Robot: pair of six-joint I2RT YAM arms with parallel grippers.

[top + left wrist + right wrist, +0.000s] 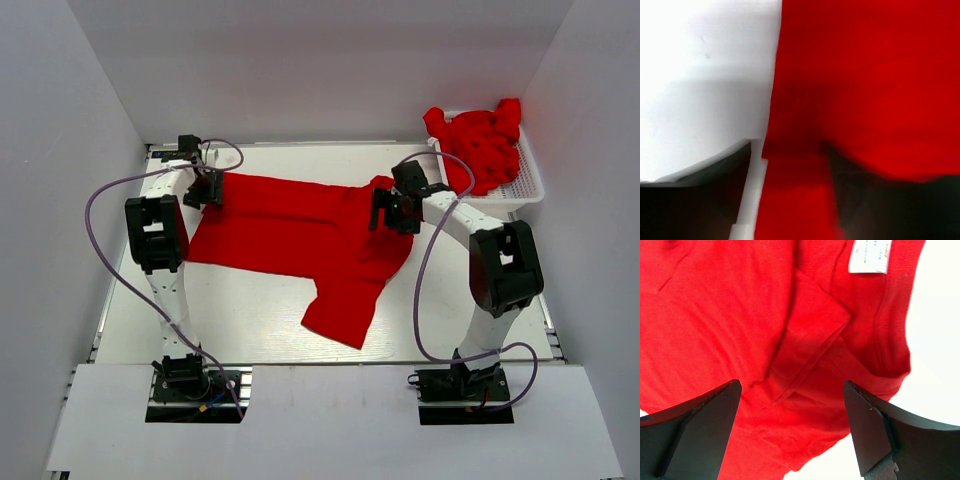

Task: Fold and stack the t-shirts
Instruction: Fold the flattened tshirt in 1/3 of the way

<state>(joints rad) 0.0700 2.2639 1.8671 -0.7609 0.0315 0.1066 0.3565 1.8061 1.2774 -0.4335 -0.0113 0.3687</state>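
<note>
A red t-shirt (290, 225) lies spread across the table, one sleeve (340, 315) pointing to the front. My left gripper (205, 188) is at its far left corner. In the blurred left wrist view, the gripper (795, 200) is low on the cloth (865, 75), its jaws apart with the shirt's edge between them. My right gripper (393, 212) is open just above the shirt's right end. In the right wrist view the gripper (792, 435) frames folded red cloth (805, 345), with the white neck label (870, 257) beyond.
A white slotted basket (530, 190) at the back right holds a heap of more red t-shirts (480, 140). White walls enclose the table on three sides. Purple cables loop beside both arms.
</note>
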